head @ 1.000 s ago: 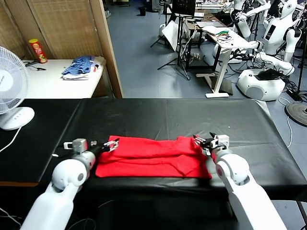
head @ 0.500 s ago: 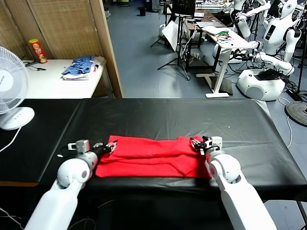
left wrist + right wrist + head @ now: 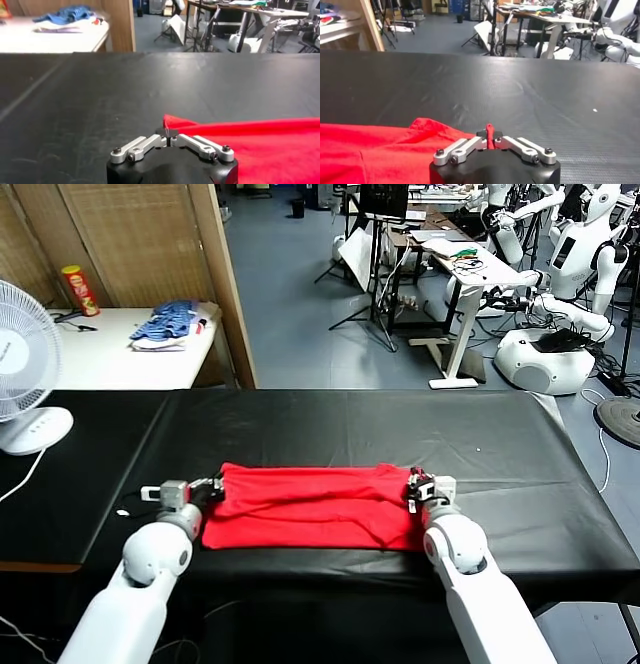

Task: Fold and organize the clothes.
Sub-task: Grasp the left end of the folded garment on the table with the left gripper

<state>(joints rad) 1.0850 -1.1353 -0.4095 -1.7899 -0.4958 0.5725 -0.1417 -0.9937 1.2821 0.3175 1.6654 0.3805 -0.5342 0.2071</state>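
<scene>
The clothes are one red T-shirt, lying as a wide folded band near the front of the black table. My left gripper is at the shirt's left end, shut on that corner; in the left wrist view the left gripper pinches the tip of the red cloth. At the shirt's right end my right gripper is shut on the edge. The right wrist view shows a thin red fold standing up between the closed tips of the right gripper, with the rest of the shirt spread beside it.
A white fan stands on the table's left end. Behind it, a white side table carries a blue striped pile of cloth and a red can. A wooden post and other robots stand farther back.
Both grippers have gone from open to shut on the shirt's two ends. They came down a little toward the table, and the shirt's ends have bunched slightly.
</scene>
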